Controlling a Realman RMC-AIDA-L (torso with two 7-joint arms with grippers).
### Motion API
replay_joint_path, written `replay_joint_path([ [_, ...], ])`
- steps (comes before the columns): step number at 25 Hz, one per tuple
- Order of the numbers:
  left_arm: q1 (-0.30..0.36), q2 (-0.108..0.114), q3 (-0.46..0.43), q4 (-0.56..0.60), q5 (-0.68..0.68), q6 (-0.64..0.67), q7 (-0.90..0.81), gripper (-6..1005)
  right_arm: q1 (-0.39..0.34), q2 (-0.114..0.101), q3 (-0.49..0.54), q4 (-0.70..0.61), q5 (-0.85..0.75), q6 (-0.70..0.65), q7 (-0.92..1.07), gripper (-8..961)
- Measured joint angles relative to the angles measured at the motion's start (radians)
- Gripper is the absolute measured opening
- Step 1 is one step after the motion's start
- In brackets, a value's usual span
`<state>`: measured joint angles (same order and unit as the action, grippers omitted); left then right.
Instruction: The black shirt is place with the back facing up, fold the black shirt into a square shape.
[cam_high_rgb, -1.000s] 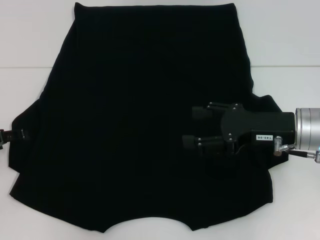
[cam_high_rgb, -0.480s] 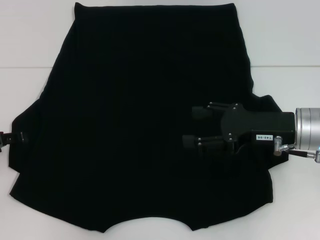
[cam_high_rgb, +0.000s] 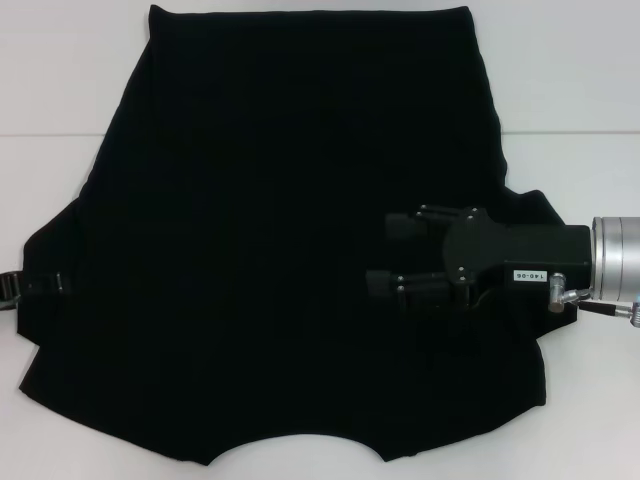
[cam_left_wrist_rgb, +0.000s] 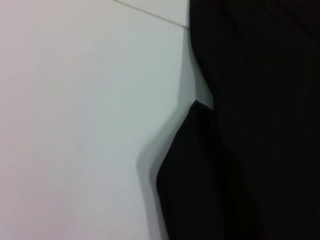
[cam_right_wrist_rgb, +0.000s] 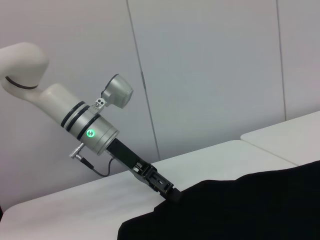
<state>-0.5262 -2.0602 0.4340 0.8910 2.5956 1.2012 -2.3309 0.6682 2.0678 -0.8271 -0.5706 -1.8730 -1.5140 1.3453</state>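
The black shirt (cam_high_rgb: 260, 250) lies spread flat over most of the white table, its curved neckline at the near edge. My right gripper (cam_high_rgb: 380, 254) hovers open over the shirt's right half, near the right sleeve, with nothing between its fingers. My left gripper (cam_high_rgb: 12, 286) shows only partly at the far left, at the tip of the left sleeve. In the right wrist view the left gripper (cam_right_wrist_rgb: 170, 192) meets the shirt's edge (cam_right_wrist_rgb: 250, 205). The left wrist view shows the sleeve's edge (cam_left_wrist_rgb: 200, 170) slightly raised off the table beside the shirt's body (cam_left_wrist_rgb: 260, 100).
The white table (cam_high_rgb: 570, 80) shows bare strips to the left and right of the shirt, and a seam line (cam_high_rgb: 580, 133) crosses it. A pale wall (cam_right_wrist_rgb: 210, 75) stands behind the left arm (cam_right_wrist_rgb: 75, 120).
My left gripper drew back a little at the left edge, then came in again and slightly lower onto the sleeve tip. The right gripper and the shirt have stayed put.
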Motion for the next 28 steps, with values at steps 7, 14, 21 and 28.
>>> replay_joint_path([
  [7,0.003,-0.001,0.004,0.0,0.0,0.0,0.0,934,-0.004,0.0,0.005,0.0,0.0,0.0,0.0,916],
  [14,0.004,-0.003,0.03,0.0,0.0,0.012,0.003,935,-0.004,0.0,0.009,0.0,0.001,0.0,0.0,915],
  [21,0.0,-0.005,0.038,0.0,0.0,0.013,0.009,935,-0.004,0.0,0.01,0.0,0.002,0.0,0.0,915],
  [28,-0.001,-0.005,0.039,0.005,0.0,0.013,0.011,897,-0.003,0.0,0.019,0.0,0.002,0.0,0.0,915],
])
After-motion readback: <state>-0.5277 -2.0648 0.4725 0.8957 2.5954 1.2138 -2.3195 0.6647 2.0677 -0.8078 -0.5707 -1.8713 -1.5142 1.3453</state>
